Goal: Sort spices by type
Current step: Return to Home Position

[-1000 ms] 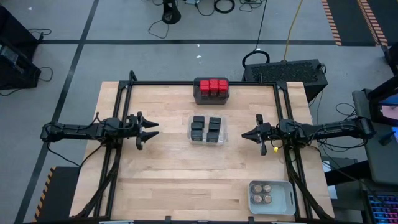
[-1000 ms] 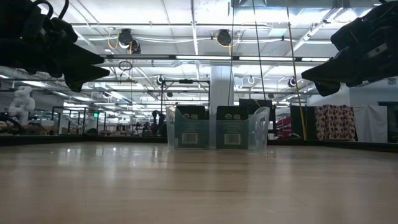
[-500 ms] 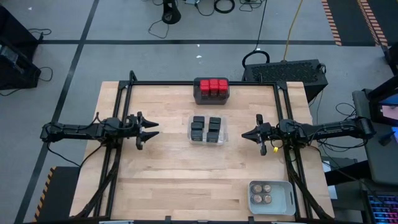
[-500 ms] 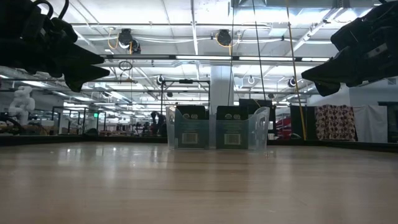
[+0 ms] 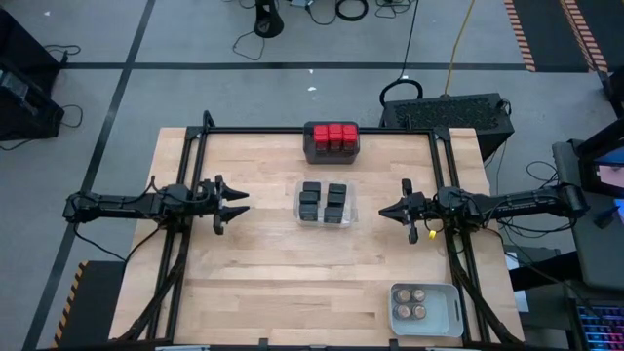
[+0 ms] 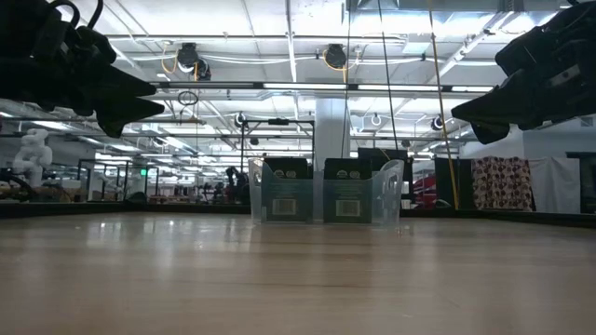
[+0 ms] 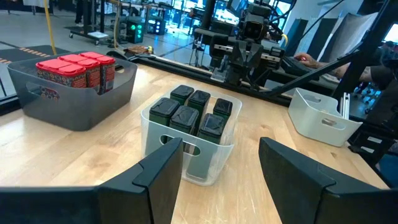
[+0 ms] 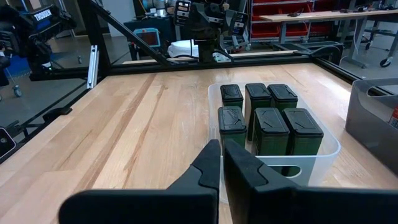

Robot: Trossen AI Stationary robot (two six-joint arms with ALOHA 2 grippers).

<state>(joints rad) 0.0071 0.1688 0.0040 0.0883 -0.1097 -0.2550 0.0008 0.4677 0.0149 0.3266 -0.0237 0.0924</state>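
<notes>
Spices [image 5: 336,200] untouched; left fingers [image 7: 155,180] wide, empty.

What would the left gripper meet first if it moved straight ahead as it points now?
Probably the clear tray of black spice boxes. The open left gripper points at it across the table, though it may hang high enough to pass over.

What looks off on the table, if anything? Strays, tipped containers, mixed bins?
Nothing stands out. Red-topped containers sit in the dark grey tray, black boxes in the clear tray, round jars in the pale grey tray; none mixed or tipped. Left gripper open, right gripper shut, both empty, apart from the trays.
</notes>
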